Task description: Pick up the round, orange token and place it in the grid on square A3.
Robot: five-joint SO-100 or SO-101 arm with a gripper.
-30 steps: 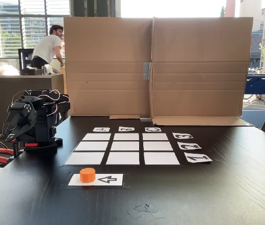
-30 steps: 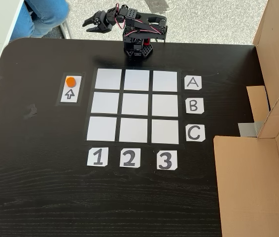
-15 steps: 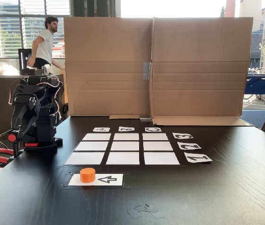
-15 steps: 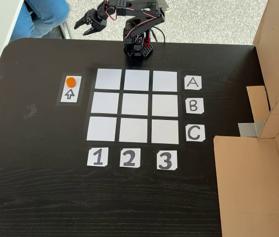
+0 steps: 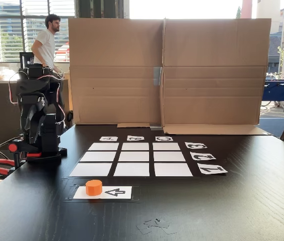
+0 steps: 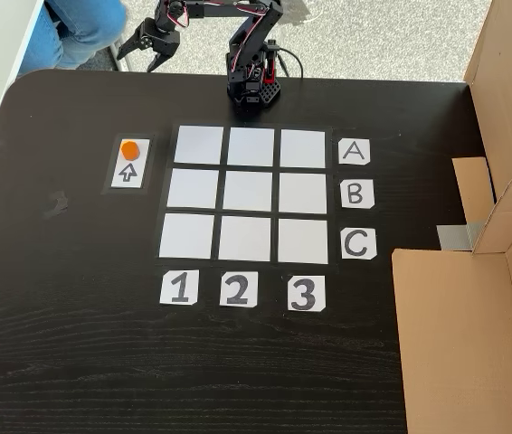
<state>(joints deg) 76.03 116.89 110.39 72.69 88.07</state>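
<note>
Orange token point(image 6: 129, 148) sits untouched on its arrow strip point(image 6: 129, 172) at nine o'clock of the grid point(image 6: 251, 194), my gripper point(image 6: 142, 55) is spread empty above, so pickup and square A3 point(image 6: 303, 148) remain.

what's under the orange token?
The token sits on one end of a white paper strip with a black arrow pointing at it. Whatever is printed directly beneath the token is covered.

One fixed view sits low at the table point(image 5: 242, 201) edge, looking across the grid point(image 5: 131, 159) toward the cardboard wall point(image 5: 167, 70); another looks steeply down on my table point(image 6: 66, 344) from above. Both share the grid point(image 6: 250, 194) and my arm point(image 6: 251, 54)
</note>
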